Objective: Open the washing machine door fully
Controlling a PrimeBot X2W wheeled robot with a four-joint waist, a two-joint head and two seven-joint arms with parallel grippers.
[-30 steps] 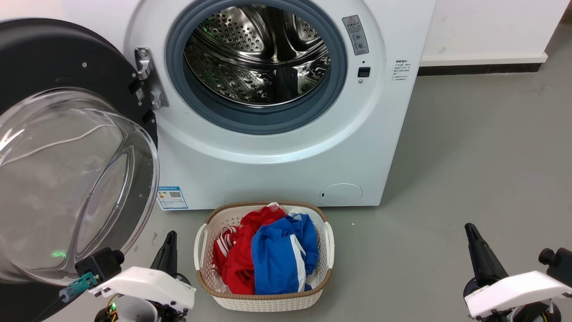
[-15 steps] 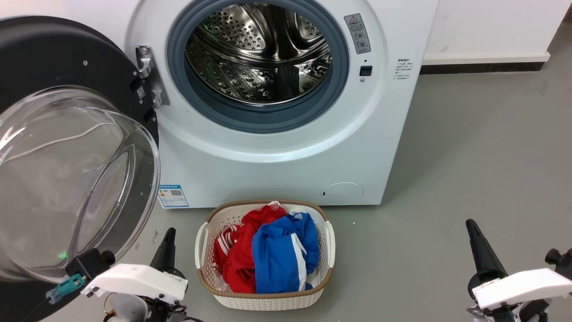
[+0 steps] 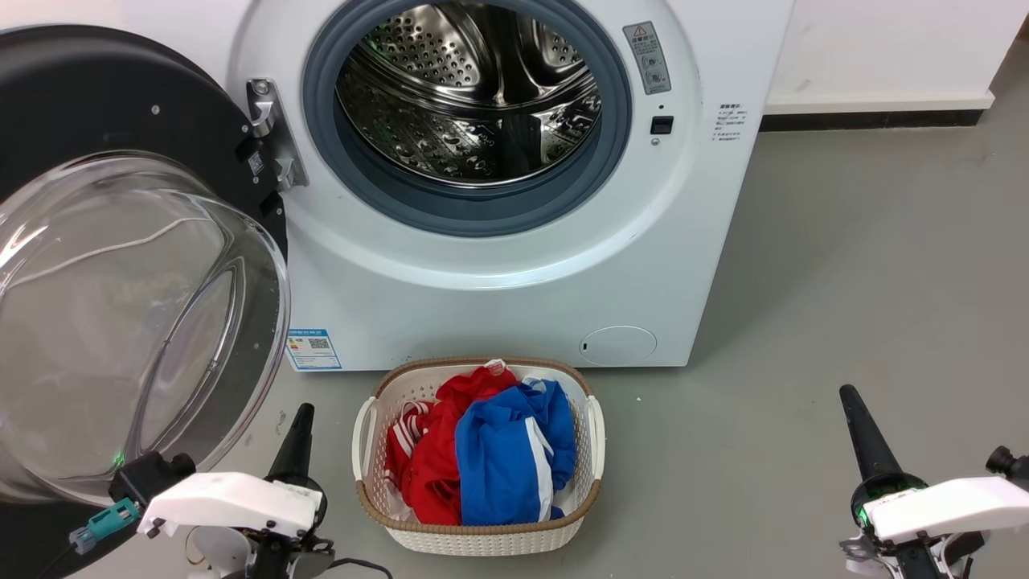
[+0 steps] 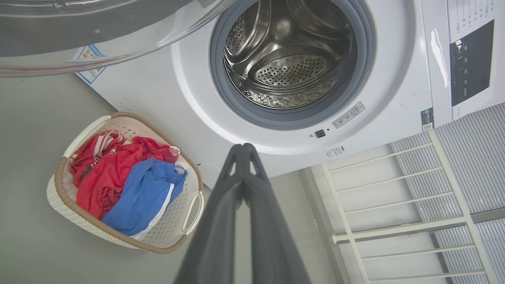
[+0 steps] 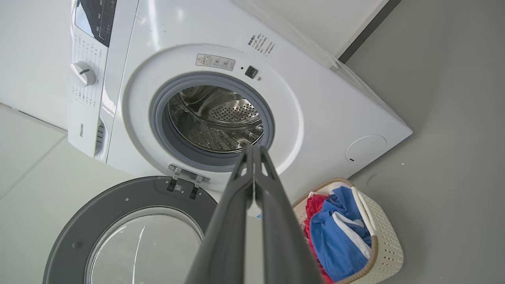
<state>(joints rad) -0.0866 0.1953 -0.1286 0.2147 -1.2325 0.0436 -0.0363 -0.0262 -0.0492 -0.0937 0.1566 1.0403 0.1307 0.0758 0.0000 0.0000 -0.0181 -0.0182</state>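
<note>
Both grippers were held high above the grey floor (image 3: 844,265), each clenched on nothing. The left gripper (image 3: 303,410) was above and to the left of the laundry basket (image 3: 482,543), and the right gripper (image 3: 846,392) was well apart at the far right. In each wrist view the two dark fingers met at their tips.

The washing machine door (image 3: 112,88) hung swung out wide on its hinge (image 3: 269,133) at the left of the washing machine (image 3: 498,289). Its inner face and clear glass bowl (image 3: 120,322) were turned toward the head camera, and both grippers were apart from it. The steel drum (image 3: 474,88) lay open to view inside the grey rubber ring (image 3: 458,215).

The basket, holding red clothes (image 3: 426,466) and blue clothes (image 3: 514,450), stood on the floor just before the machine.
</note>
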